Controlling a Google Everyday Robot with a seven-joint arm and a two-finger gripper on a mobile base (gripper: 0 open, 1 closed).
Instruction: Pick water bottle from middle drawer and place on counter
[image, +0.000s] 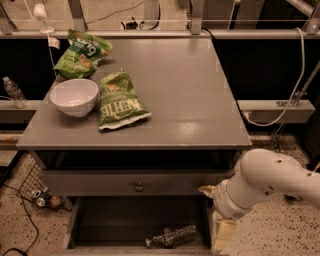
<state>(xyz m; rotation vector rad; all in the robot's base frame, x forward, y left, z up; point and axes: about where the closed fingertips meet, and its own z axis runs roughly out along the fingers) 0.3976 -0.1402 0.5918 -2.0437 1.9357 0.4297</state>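
Observation:
The water bottle (172, 236) lies on its side on the dark floor of the open middle drawer (117, 225), near the drawer's front right. My white arm (265, 184) comes in from the right, below the counter's edge. My gripper (221, 233) points down at the drawer's right end, just right of the bottle and apart from it. The grey counter (190, 90) is above.
On the counter's left stand a white bowl (75, 96) and two green chip bags (119, 102) (82, 51). A shut drawer front with a round knob (139, 187) sits above the open drawer. Another clear bottle (14, 92) stands on a ledge at far left. Cans (42, 198) lie on the floor.

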